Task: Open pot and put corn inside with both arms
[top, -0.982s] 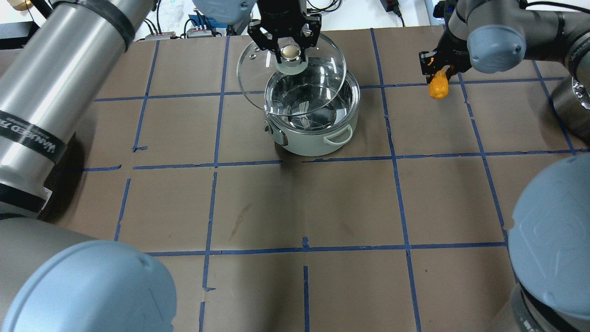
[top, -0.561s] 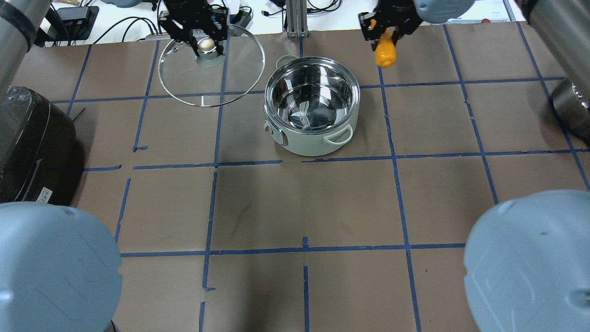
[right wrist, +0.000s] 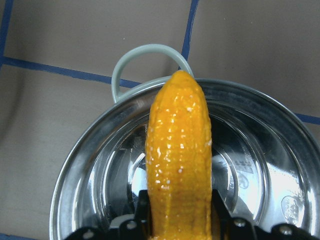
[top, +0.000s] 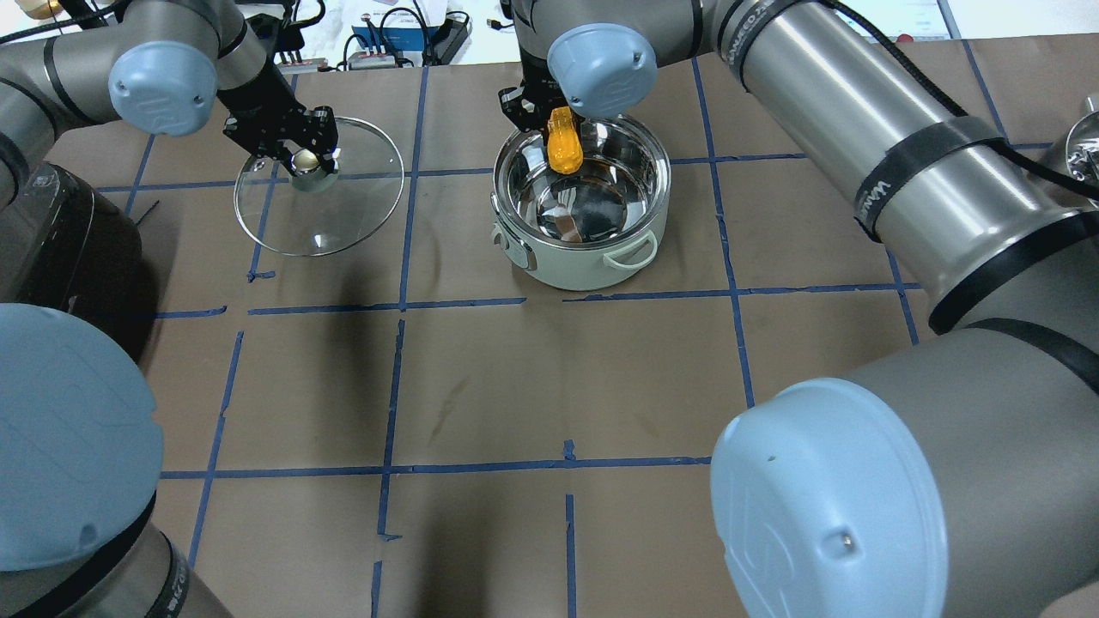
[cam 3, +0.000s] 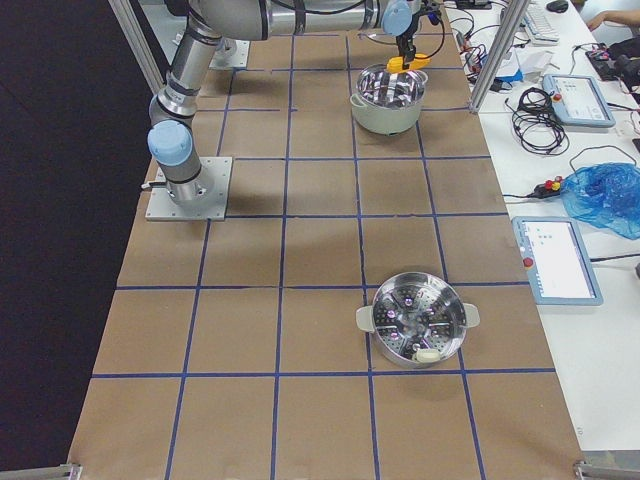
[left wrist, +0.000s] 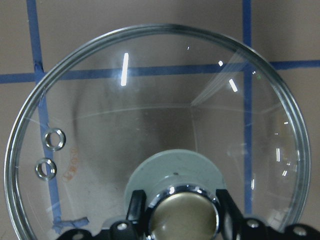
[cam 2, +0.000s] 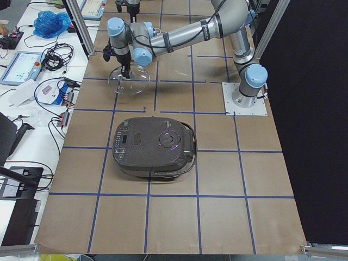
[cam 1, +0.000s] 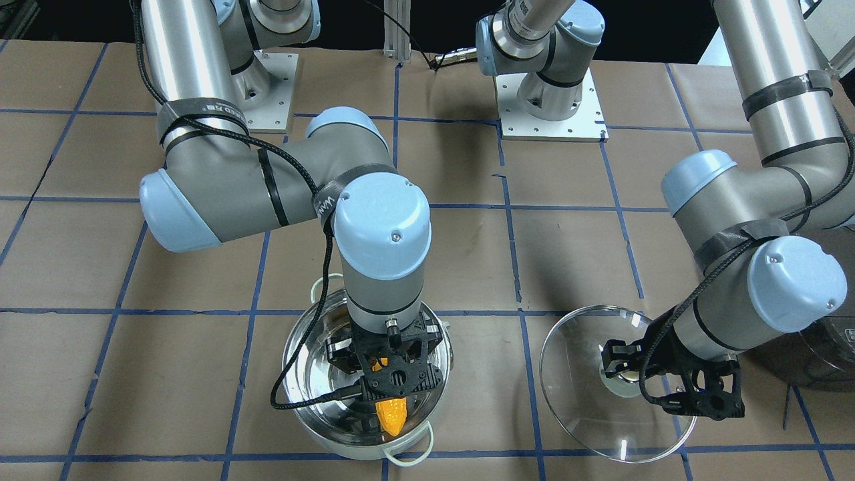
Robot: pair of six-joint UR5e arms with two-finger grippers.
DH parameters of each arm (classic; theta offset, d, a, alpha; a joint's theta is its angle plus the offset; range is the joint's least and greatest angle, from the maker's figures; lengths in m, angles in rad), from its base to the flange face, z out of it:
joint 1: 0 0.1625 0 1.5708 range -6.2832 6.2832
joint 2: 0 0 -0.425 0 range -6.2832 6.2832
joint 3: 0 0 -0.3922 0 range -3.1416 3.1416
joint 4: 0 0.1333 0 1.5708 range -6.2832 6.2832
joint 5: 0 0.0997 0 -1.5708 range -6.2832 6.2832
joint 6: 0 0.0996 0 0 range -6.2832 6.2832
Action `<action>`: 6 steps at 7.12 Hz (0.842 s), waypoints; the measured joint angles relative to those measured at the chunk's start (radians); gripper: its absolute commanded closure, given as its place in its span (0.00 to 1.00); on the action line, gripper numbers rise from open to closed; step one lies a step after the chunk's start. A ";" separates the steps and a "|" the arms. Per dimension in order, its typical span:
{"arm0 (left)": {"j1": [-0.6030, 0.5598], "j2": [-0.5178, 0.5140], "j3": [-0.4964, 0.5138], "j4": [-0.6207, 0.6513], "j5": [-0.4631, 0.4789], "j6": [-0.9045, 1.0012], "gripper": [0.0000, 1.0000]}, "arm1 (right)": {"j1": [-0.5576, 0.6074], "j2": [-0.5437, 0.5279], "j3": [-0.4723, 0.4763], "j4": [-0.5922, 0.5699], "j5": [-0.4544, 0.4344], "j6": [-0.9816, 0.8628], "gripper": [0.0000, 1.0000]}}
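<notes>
1. Stainless steel gleams bare inside the round shiny pot with pale loop handles (top: 567, 270), standing uncovered on the brown paper worktop gridded with blue tape (top: 481, 386).
2. The clear round glass lid (top: 343, 219) is held to the robot's left of the pot, well apart from it, which leaves the opening free for the other arm.
3. The left fingers (left wrist: 136, 206) are closed on the lid's round metal knob (left wrist: 182, 215), one on each side; the lid hangs tilted, and whether its lower rim touches the worktop I cannot tell.
4. The small orange-yellow plastic toy corn cob (top: 564, 148) is over the pot's mouth, near the rim farthest from the robot, roughly level with its tapered end pointing sideways.
5. The right fingers (right wrist: 219, 207) clamp the cob's middle from both sides, so its two ends stick out sideways past them.
6. The cob seems not to rest on the pot's bottom, so I judge the opening done and only the release left; this close to the rim, it could clip the edge as it falls.
</notes>
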 measured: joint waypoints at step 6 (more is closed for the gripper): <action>0.013 -0.023 -0.029 0.062 -0.018 -0.007 0.00 | 0.003 0.020 0.102 -0.017 -0.123 -0.025 0.00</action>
